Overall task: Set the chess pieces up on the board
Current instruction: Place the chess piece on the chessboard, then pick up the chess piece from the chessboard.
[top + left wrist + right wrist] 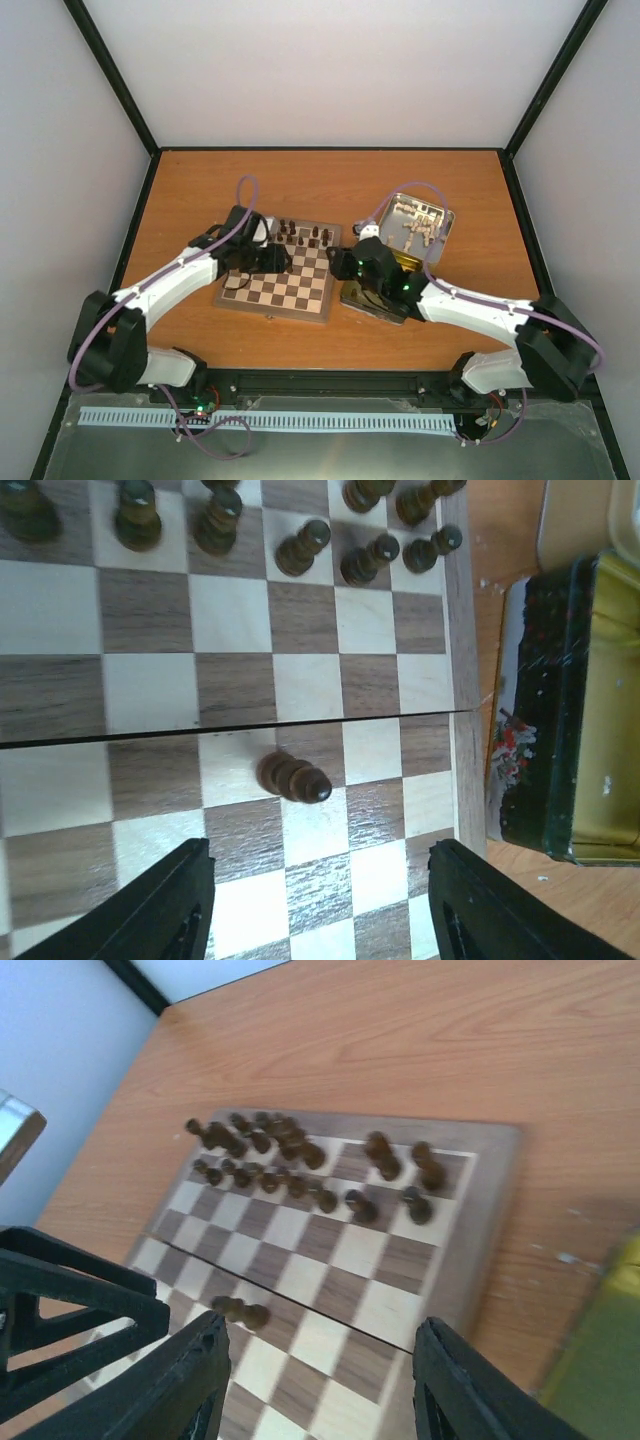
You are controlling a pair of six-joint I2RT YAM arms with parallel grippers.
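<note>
- Both tools hang over the orange worktop (200, 190), and both stand open with nothing between their fingers.
- Your left tool (320, 850) sits low over the board (300, 295), its two black fingers (170, 910) spread about two squares apart.
- One lone dark piece (293, 777) rests on the board just ahead of that gap, apart from both fingers; you cannot tell from these views whether it stands or lies.
- Your right tool (322, 1325) hovers above the board's right edge, jaws wide and clear of every piece.
- The board lies near the middle of the worktop, slightly towards the left edge and turned a little askew.
- The other dark pieces (305, 235) are gathered in two rows along the board's far side.
- A dark painted, gold-lined tin half (545, 710) lies just beside the board's right border.
- An open metal tin (445, 215) holding cream pieces (415, 225) sits farther back, towards the right edge of the worktop.
</note>
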